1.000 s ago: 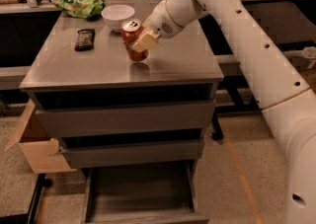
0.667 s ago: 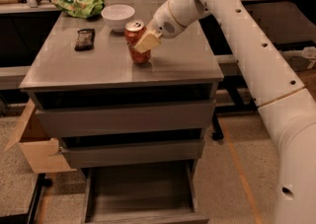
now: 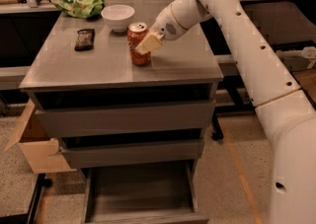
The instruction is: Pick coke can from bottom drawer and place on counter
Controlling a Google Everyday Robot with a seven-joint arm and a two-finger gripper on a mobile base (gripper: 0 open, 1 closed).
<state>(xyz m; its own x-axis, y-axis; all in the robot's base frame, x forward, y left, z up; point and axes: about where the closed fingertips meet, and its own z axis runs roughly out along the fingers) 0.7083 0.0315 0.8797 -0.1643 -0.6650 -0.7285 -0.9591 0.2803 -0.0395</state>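
Note:
The coke can (image 3: 138, 45), red with a silver top, stands upright on the counter (image 3: 98, 67) near its middle. My gripper (image 3: 146, 44) reaches in from the right and is opening around the coke can; one tan finger (image 3: 149, 43) lies across the can's right side and the other is hidden behind it. The can's base looks to be touching the counter. The bottom drawer (image 3: 143, 193) is pulled out below, and its grey floor is bare.
A white bowl (image 3: 117, 16), a green chip bag (image 3: 79, 6) and a dark snack bar (image 3: 84, 39) lie on the back left of the counter. An open cardboard box (image 3: 29, 144) stands on the floor to the left. The two upper drawers are shut.
The gripper and can have shifted slightly to the right and down, and the can has gone from tilted to upright on the counter.

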